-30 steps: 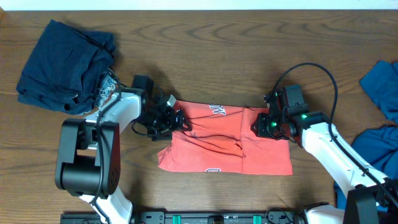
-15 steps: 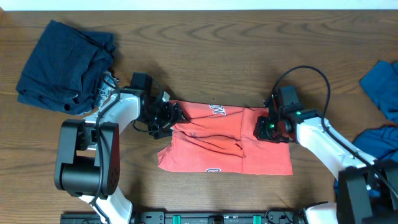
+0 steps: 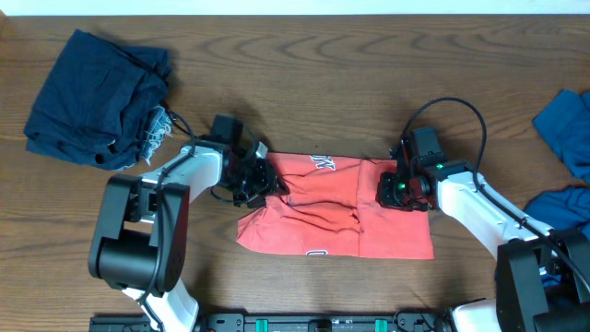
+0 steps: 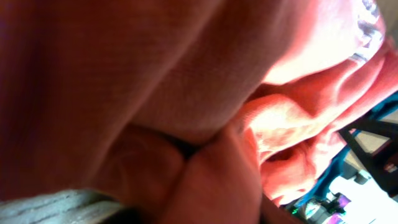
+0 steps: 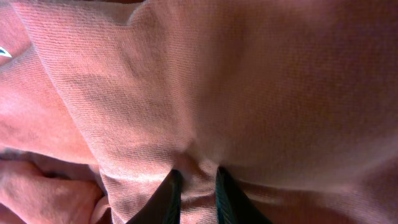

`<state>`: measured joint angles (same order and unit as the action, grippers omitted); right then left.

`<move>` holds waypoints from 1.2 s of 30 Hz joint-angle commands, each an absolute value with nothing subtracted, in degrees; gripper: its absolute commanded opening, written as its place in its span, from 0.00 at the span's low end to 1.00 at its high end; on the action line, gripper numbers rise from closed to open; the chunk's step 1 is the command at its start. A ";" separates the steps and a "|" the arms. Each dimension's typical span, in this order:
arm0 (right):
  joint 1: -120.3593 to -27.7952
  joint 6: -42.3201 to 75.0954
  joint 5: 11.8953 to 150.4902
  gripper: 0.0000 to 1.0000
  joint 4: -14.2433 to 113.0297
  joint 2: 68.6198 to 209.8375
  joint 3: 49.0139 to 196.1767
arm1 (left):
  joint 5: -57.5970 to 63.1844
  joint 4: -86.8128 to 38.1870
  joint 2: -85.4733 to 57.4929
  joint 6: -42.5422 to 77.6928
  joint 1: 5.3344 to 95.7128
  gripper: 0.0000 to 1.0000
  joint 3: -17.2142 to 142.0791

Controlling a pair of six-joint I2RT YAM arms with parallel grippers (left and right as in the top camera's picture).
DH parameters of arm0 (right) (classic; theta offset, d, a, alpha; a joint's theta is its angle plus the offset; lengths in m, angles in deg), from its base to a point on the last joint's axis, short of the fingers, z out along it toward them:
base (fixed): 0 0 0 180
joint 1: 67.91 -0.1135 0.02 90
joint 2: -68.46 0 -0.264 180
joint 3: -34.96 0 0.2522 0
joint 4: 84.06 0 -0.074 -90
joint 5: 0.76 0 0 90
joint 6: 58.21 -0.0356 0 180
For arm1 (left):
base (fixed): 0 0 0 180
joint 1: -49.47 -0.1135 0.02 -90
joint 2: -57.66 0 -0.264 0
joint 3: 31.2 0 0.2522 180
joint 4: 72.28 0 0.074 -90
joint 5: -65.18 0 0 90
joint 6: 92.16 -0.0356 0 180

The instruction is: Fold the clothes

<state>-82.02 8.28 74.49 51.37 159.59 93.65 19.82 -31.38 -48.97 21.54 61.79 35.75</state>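
A red shirt [image 3: 341, 207] lies crumpled and partly folded on the wooden table [image 3: 304, 83], near its front middle. My left gripper [image 3: 263, 182] is at the shirt's upper left edge, still closing on cloth that bunches around it. Red cloth [image 4: 186, 74] fills the left wrist view and covers the fingers. My right gripper [image 3: 395, 189] sits on the shirt's upper right part. In the right wrist view its two dark fingers [image 5: 169, 196] pinch a narrow ridge of the shirt [image 5: 249, 81], so the right gripper [image 5: 194, 186] is shut on it.
A heap of dark navy clothes [image 3: 97, 97] lies at the back left. Blue garments [image 3: 564, 129] sit at the right edge, with more blue cloth [image 3: 553, 217] below them. Bare wood stretches behind the shirt.
My left gripper has slid right onto the shirt's left edge and is still closing, pushing that edge into folds. My right gripper has closed a little tighter and moved down a little.
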 commanded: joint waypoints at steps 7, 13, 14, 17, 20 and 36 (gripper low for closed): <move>-81.89 7.80 76.37 0.18 51.55 160.97 93.60 | 11.56 -31.41 -52.78 19.88 62.12 0.06 33.08; -81.37 7.82 76.83 0.17 49.99 160.05 94.02 | 11.56 -29.35 -51.42 17.98 59.26 0.06 34.24; -81.19 7.84 76.85 0.17 49.40 159.61 94.21 | 11.56 -28.26 -50.96 17.50 58.75 0.06 34.72; -80.27 8.23 77.05 0.17 47.20 157.05 95.00 | 10.66 -22.86 -48.40 15.20 56.81 0.06 37.17; -78.83 8.30 77.14 0.17 45.45 153.53 95.85 | 6.18 -17.99 -45.04 14.18 55.96 0.06 39.61; -71.29 8.78 77.25 0.18 44.57 142.23 96.68 | -4.81 -8.22 -34.50 13.52 56.04 0.06 45.32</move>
